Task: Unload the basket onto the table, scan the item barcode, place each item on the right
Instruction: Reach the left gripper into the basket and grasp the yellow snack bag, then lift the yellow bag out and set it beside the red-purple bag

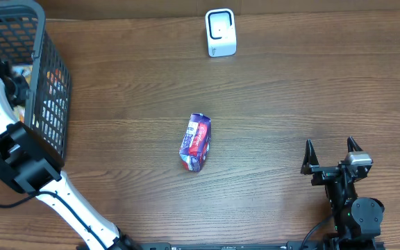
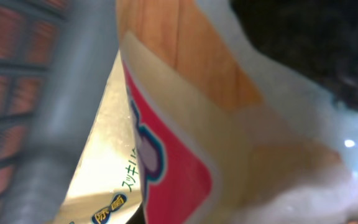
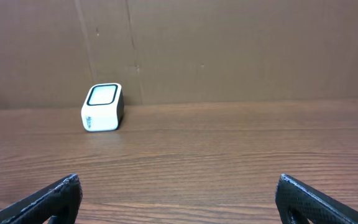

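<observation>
At the far left, the dark grey slotted plastic basket (image 1: 53,90) stands on the brown wooden table (image 1: 269,104), and the left gripper (image 1: 18,87) is down inside it. Its jaws are closed, apparently pinching the cream-and-red glossy film packet (image 2: 173,168) that fills its wrist view, though the fingers themselves are hidden. That packet looks light, soft, crinkly and slippery, so I'd hold it by a sealed edge, leaving the printed faces uncovered; no barcode shows. In mid-table lies a purple, red and white pouch (image 1: 196,142). Behind it is the small white box scanner (image 1: 221,32). At the right, the right gripper (image 1: 330,149) waits wide open and empty.
</observation>
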`<state>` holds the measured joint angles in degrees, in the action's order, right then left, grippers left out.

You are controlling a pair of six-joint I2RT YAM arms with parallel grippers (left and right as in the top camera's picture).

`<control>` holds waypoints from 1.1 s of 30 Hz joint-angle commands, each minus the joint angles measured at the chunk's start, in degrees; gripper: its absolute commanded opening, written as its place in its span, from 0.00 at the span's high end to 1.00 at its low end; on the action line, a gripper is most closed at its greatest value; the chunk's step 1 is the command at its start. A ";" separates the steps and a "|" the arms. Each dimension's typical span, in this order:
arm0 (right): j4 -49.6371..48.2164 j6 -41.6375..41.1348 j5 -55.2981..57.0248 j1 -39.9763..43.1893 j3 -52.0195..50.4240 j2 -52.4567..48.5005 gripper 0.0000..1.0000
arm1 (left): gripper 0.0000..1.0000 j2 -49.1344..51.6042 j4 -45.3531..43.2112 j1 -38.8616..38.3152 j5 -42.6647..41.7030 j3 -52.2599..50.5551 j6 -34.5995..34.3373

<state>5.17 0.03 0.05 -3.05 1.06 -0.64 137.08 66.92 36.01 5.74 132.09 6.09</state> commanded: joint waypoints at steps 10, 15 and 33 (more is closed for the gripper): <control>-0.35 0.24 0.33 0.17 -0.59 0.42 0.00 | 0.96 -17.42 13.84 -0.59 -47.67 24.52 -8.09; -0.35 0.24 0.33 0.17 -0.59 0.42 0.00 | 0.96 -21.79 19.91 -4.00 -50.56 24.52 -4.33; -0.35 0.24 0.33 0.17 -0.59 0.42 0.00 | 0.96 -22.51 22.77 -39.65 -5.20 -3.78 -7.52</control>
<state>5.13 0.01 0.05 -3.03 1.06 -0.64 114.21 91.55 -0.10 -14.00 134.93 5.61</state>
